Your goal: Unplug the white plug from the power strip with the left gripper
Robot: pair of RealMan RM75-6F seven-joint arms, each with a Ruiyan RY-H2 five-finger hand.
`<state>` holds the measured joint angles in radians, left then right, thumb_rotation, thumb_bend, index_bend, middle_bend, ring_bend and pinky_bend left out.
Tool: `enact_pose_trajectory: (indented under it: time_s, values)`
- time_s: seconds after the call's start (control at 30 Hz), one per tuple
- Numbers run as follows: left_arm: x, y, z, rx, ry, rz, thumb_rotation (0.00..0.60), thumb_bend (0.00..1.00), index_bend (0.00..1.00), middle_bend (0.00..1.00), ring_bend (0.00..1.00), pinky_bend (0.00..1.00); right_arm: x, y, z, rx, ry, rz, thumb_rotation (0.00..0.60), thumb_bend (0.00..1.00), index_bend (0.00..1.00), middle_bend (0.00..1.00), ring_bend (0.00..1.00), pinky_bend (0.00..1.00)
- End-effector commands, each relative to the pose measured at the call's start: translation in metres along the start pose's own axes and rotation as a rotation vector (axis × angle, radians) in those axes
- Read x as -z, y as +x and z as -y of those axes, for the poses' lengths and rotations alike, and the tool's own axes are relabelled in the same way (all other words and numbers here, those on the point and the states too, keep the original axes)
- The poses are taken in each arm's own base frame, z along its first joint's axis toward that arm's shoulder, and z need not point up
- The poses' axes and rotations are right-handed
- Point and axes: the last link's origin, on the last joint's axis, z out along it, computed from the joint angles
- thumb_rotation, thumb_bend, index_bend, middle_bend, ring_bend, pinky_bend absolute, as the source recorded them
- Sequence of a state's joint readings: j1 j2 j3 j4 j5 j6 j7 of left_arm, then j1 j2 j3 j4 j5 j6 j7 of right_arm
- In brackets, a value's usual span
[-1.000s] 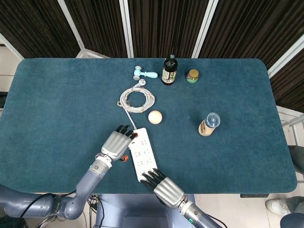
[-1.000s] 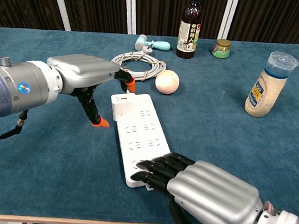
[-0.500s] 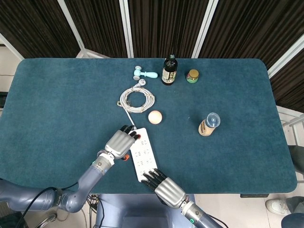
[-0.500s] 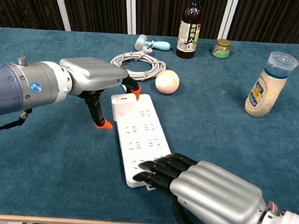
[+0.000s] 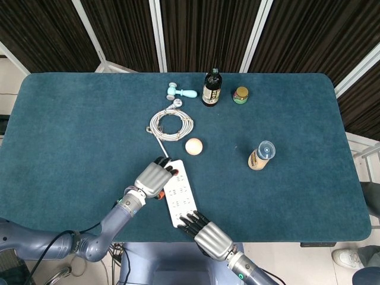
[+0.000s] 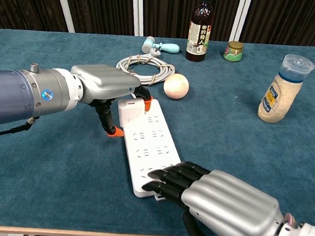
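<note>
- The plug (image 6: 128,111) is seen seated at the far end of the strip (image 6: 150,144), so the unplugging is judged not yet done.
- The left hand (image 6: 103,85) is placed over that end, with one orange-tipped finger at the plug's right side and the thumb down at the strip's left edge; the plug is bracketed, but whether a firm grasp has been made cannot be told.
- The near end of the strip is pressed down by the fingertips of the right hand (image 6: 216,199), which lies flat and holds nothing; the strip is thereby judged to be braced for the pull.
- What is left: the pinch on the plug must be closed and the plug drawn upward out of its socket.
- The strip's white cable (image 5: 170,124) is coiled on the table (image 5: 71,119) beyond the strip, beside a ball (image 6: 176,86).
- A label with writing is carried by the dark bottle (image 6: 199,32), but it cannot be read; no legible text is shown on the shaker (image 6: 281,96) or the small jar (image 6: 234,51).
</note>
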<state>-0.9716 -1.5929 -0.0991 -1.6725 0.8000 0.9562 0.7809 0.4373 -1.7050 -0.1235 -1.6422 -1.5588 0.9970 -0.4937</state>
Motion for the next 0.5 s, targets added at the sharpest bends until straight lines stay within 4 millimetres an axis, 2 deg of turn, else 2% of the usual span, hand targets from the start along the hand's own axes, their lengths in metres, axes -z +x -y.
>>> enact_pose_trajectory:
  time_s: [0.03,0.5]
  values:
    - [-0.0005,0.0002,0.0004,0.004,0.003,-0.005,0.600,0.25,0.33,0.33,0.08,0.12,0.0003,-0.0002,-0.0005,-0.001,-0.002,0.000,0.600,0.93,0.10,0.07,0.05,0.10]
    - [-0.0021,-0.0069,0.0029,-0.017,0.015,-0.010,0.600,0.26,0.36,0.35,0.08,0.12,0.0013,-0.0021,-0.0024,-0.004,-0.010,0.004,0.600,0.93,0.10,0.07,0.05,0.10]
